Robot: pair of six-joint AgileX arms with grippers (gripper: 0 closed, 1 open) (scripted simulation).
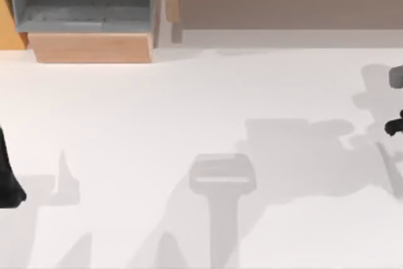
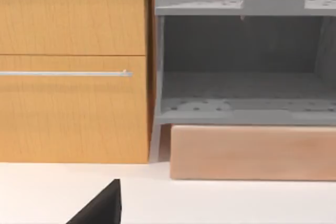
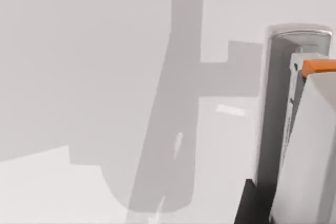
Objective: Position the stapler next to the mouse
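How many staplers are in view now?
1: the stapler is held by the right end effector. Others may lie out of frame.

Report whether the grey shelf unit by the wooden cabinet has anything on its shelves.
Empty, as far as shown. In the left wrist view the grey shelf unit beside the wooden cabinet has bare shelves; the top view shows its compartment bare too.
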